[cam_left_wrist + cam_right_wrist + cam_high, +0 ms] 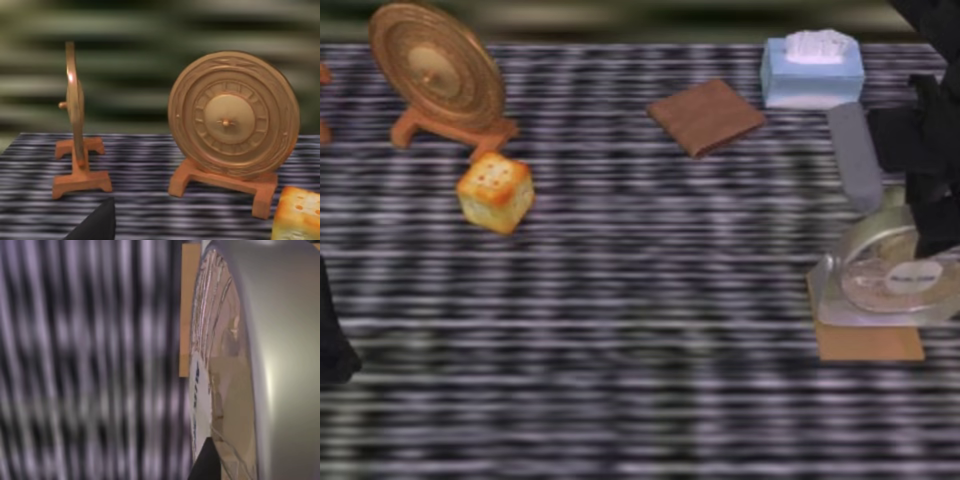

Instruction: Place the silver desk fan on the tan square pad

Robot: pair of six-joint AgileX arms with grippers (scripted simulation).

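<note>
Silver desk fan point(892, 272) is poised over the tan square pad point(868, 343), looking rigid, slick, top-heavy; I'd be gripping its rim, though I cannot tell how the right gripper's point(932, 215) jaws are standing.

Right arm reaches in from the counter's far right edge, wrist angled down, its end effector point(932, 225) low at the right side; finger state not discernible. Left arm parked at the left edge; only a dark part of the left end effector point(332, 345) shows.
</note>
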